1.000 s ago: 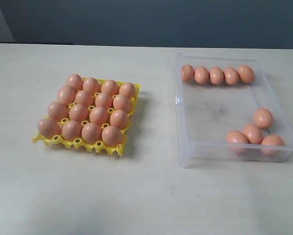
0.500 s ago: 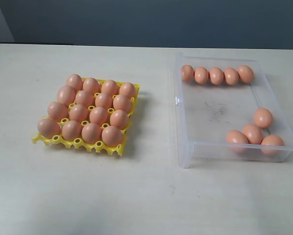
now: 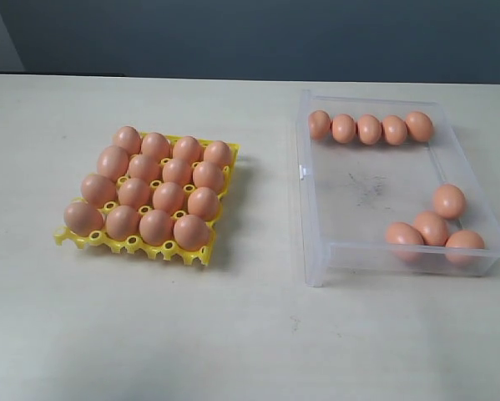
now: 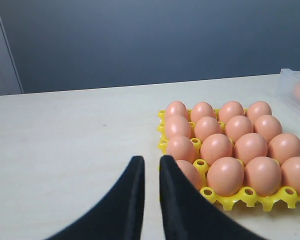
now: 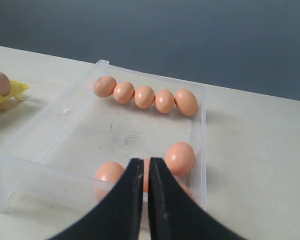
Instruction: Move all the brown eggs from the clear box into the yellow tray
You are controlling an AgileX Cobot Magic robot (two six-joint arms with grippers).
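Observation:
The yellow tray (image 3: 133, 244) sits left of centre with several brown eggs (image 3: 169, 197) filling its cups. On the right the clear box (image 3: 316, 267) holds more brown eggs: a row along its far wall (image 3: 369, 129) and a cluster in the near right corner (image 3: 431, 227). Neither gripper shows in the exterior view. My left gripper (image 4: 152, 159) hovers well back from the tray, jaws nearly together with nothing between them. My right gripper (image 5: 146, 161) hangs shut and empty back from the box's near wall (image 5: 49, 177), in front of the corner eggs (image 5: 180, 157).
A small white clip (image 3: 303, 173) sits on the box wall that faces the tray. A strip of bare pale tabletop (image 3: 266, 209) separates tray and box. A dark wall runs behind the table's far edge (image 3: 233, 78).

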